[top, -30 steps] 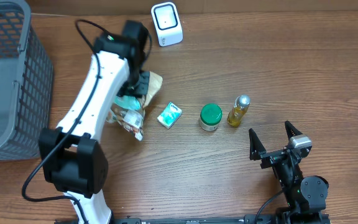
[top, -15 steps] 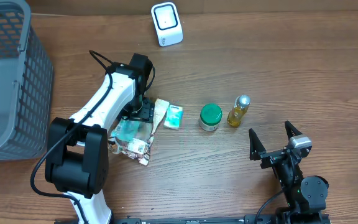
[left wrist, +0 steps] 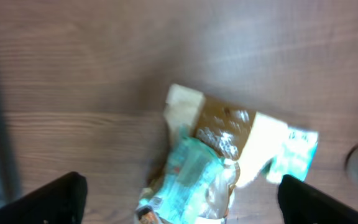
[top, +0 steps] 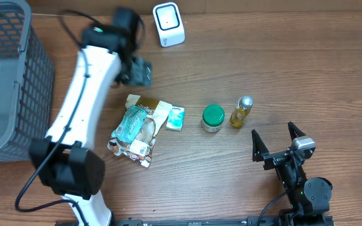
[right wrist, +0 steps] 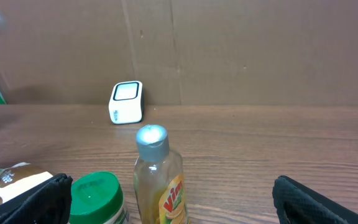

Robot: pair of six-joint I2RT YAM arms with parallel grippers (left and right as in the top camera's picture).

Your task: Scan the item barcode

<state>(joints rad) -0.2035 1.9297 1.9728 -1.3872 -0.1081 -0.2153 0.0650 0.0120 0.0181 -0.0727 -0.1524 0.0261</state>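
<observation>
The white barcode scanner stands at the table's far edge, also in the right wrist view. A crinkled teal and brown snack bag lies flat on the wood, touching a small teal packet. My left gripper hovers open above the table, between bag and scanner, holding nothing. Its wrist view looks down on the bag, which shows between the spread fingers. At the near right my right gripper stands open and empty, facing a yellow bottle.
A green-lidded jar and the small yellow bottle stand in a row right of the teal packet. A grey mesh basket fills the far left corner. The jar sits low in the right wrist view.
My left gripper opened and let go of the snack bag, which now lies on the table. The left arm then rose and swung back toward the far edge. The right arm stayed still.
</observation>
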